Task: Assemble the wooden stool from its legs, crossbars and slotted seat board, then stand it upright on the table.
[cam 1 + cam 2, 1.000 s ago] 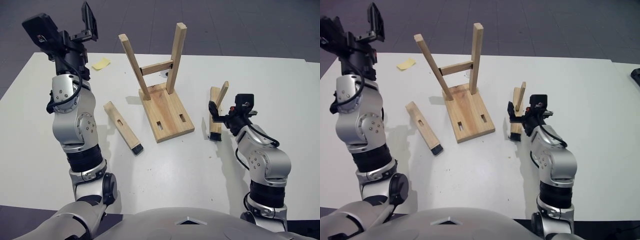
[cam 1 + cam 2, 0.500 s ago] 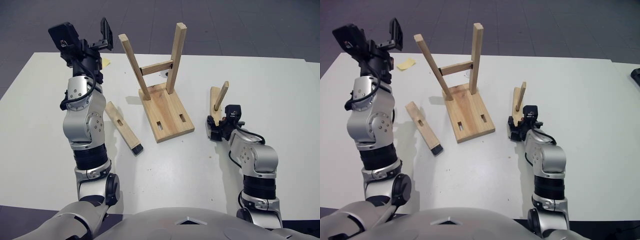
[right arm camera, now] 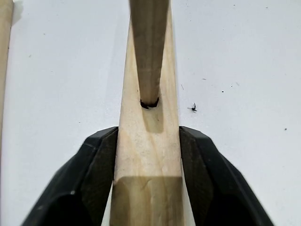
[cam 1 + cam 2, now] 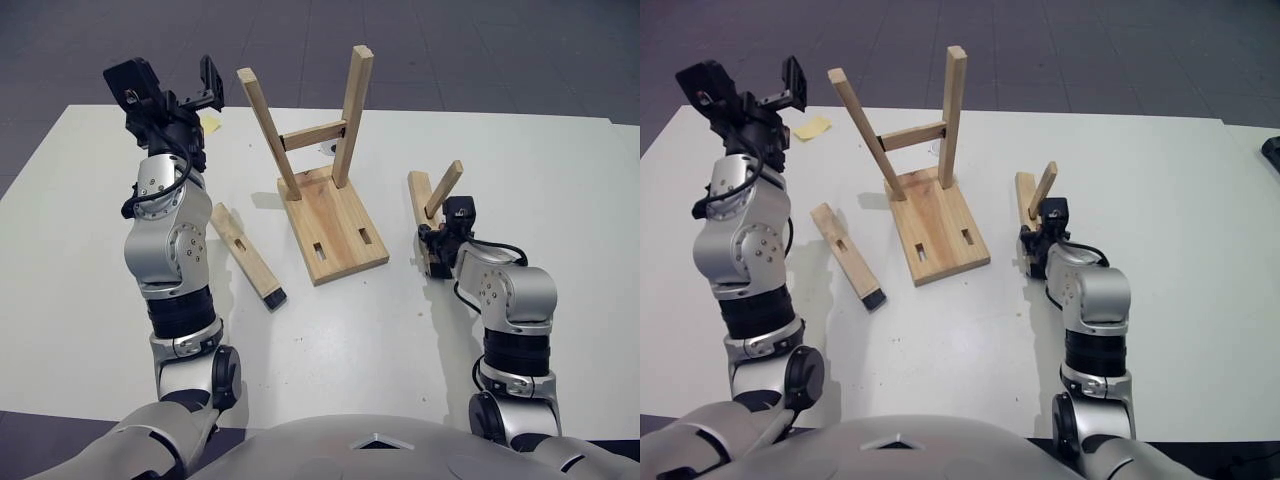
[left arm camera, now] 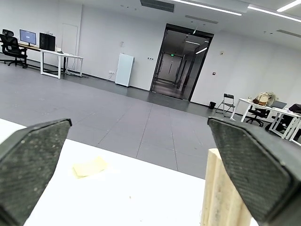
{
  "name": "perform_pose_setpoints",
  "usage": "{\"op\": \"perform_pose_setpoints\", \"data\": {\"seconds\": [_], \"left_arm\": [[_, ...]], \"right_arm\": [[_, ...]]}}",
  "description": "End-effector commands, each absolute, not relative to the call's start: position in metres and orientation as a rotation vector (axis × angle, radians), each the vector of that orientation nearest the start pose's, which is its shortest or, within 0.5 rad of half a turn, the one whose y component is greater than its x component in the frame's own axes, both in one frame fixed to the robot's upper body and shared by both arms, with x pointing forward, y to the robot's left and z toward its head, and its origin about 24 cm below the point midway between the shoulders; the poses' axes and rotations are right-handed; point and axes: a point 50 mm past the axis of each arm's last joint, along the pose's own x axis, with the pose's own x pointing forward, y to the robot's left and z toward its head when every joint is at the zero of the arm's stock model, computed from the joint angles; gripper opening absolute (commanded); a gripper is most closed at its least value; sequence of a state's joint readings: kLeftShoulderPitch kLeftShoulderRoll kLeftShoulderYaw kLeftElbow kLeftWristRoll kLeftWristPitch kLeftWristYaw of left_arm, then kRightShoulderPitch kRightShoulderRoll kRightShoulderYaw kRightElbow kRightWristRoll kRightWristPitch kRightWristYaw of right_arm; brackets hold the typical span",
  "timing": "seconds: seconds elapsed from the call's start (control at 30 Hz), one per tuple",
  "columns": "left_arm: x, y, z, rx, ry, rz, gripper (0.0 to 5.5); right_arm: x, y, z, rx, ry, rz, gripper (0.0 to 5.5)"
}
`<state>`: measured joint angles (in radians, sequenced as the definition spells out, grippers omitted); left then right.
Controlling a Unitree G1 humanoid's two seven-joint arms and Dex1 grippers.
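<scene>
R hand (image 3: 148, 155) is clamped on a stool leg (image 3: 148, 122) lying flat on the tabletop (image 4: 560, 180), w/ a crossbar (image 3: 149, 47) poking up at a lean from a hole just ahead of the pads (image 3: 101, 160). Risk as I see it: that crossbar looks only loosely seated, so lifting or swinging the leg could let it twist or drop out. The grip is also near one end, so the leg may pivot in the hand. L hand (image 5: 141, 160) hangs high, spread wide and holding nothing, right beside the top of one standing leg (image 4: 270, 130). A nudge there could rock the half-built frame on the seat board (image 4: 335, 225), which sits between the two hands. Another loose leg (image 4: 245, 255) lies below the L hand. The R wrist view gives the hole and the pad contact close up, which the head views can't. The head views alone show the crossbar's tilt and the board's two open slots. L wrist view confirms the wide gap and catches a yellow note (image 5: 90, 166).
</scene>
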<state>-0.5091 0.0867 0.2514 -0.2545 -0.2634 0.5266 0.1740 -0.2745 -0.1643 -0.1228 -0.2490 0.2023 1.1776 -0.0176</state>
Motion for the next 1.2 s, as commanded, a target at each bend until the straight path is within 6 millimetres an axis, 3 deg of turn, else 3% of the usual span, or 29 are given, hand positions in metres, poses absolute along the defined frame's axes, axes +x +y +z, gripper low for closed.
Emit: {"op": "perform_pose_setpoints", "data": {"seconds": [0.03,0.2,0.4,0.5,0.6,0.73,0.83,1.0,1.2], "left_arm": [[0.314,0.182,0.191,-0.239,-0.193,0.150,5.40],[0.316,0.181,0.188,-0.248,-0.176,0.145,5.40],[0.318,0.185,0.182,-0.345,-0.155,0.129,5.40],[0.317,0.192,0.190,-0.483,-0.198,0.079,5.40],[0.309,0.195,0.221,-0.606,-0.342,-0.121,5.40],[0.283,0.162,0.275,-0.726,-0.492,-0.684,5.40],[0.279,0.136,0.297,-0.816,-0.454,-0.935,5.40],[0.289,0.104,0.303,-0.819,-0.292,-1.032,5.40],[0.290,0.086,0.311,-0.843,-0.220,-1.087,5.40]], "right_arm": [[0.276,-0.178,0.071,0.055,0.659,0.012,2.03],[0.276,-0.184,0.070,0.053,0.607,0.015,2.03],[0.278,-0.195,0.087,0.061,0.380,-0.014,2.03],[0.280,-0.199,0.116,0.035,0.132,0.006,2.03],[0.279,-0.195,0.157,0.069,-0.122,0.096,2.03],[0.270,-0.184,0.213,0.131,-0.398,0.295,2.03],[0.263,-0.172,0.239,0.128,-0.516,0.462,2.03],[0.255,-0.150,0.250,0.030,-0.573,0.645,2.03],[0.251,-0.132,0.240,-0.034,-0.566,0.719,2.03]]}}
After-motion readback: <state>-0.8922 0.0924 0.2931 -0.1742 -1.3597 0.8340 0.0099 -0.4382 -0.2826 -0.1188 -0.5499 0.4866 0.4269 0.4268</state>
